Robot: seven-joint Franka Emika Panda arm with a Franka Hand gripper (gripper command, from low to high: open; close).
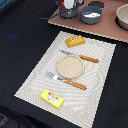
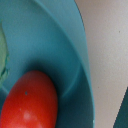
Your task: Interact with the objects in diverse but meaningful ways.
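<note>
We find the smooth red tomato (image 2: pixel 29 102) in the wrist view, resting inside a teal bowl (image 2: pixel 75 60) against its curved wall; a pale green item beside it is cut off by the frame edge. We cannot tell from either view how the claw's jaws stand.

In the exterior view, we take the round beige plate (image 1: pixel 69 67) as landmark, centred on a striped placemat (image 1: pixel 35 80). An orange-handled knife (image 1: pixel 82 57) lies just beyond the plate and an orange-handled fork (image 1: pixel 67 81) just before it. The orange bread loaf (image 1: pixel 74 41) sits farther beyond; the yellow packet (image 1: pixel 52 99) lies nearer the camera. A grey pot (image 1: pixel 68 11) and grey saucepan (image 1: pixel 92 14) stand on a brown board (image 1: pixel 107 30) well beyond the plate.
</note>
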